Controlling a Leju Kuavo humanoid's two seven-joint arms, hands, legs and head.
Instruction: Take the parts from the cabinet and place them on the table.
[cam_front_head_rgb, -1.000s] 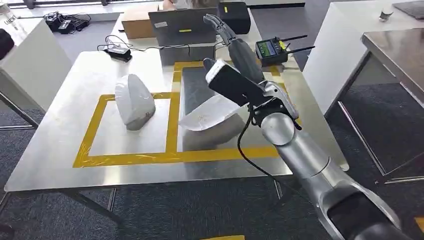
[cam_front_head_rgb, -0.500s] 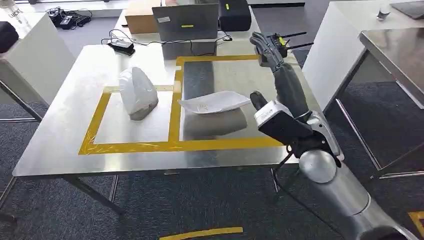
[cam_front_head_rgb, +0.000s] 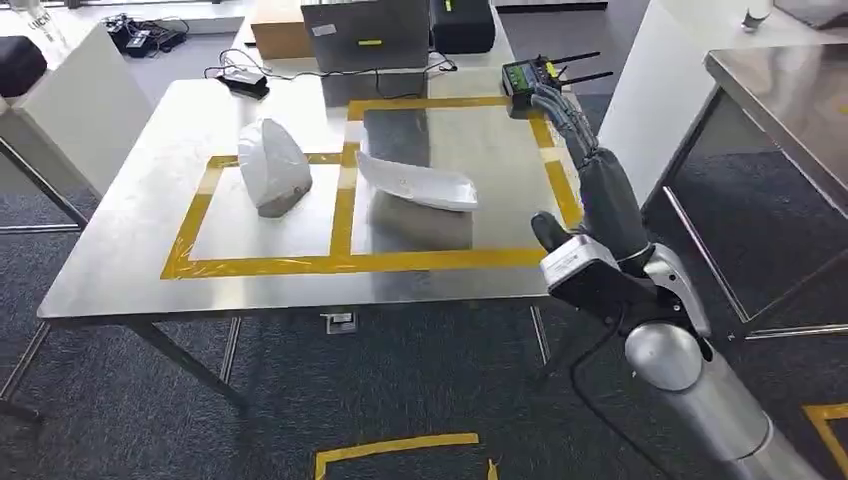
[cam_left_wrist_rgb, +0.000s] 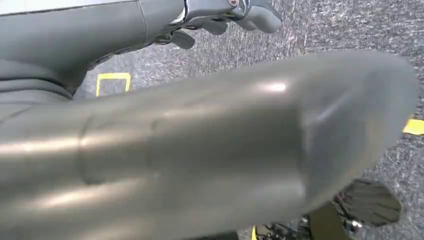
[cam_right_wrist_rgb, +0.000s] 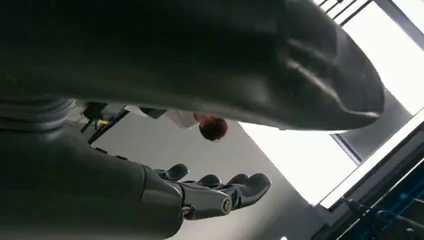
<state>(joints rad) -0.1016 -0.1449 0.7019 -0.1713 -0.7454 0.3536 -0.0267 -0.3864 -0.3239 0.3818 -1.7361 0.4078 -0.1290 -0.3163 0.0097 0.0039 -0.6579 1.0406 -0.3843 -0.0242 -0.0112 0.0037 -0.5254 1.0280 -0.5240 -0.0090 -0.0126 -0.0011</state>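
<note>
Right hand (cam_front_head_rgb: 585, 150) empty, fingers spread, raised over the table's (cam_front_head_rgb: 120, 240) right edge; both parts already set down.
Dome part (cam_front_head_rgb: 272, 180) sits in the left taped box, tray part (cam_front_head_rgb: 417, 182) in the right one. Left hand (cam_left_wrist_rgb: 225, 17) hangs beside the body over the floor, fingers loosely curled, nothing seen in it. Since half a second ago the right arm has drawn back and the tray has turned and tilted. Risk, as I judge it: a careless swing could clip the remote (cam_front_head_rgb: 528, 75) near the fingertips.
</note>
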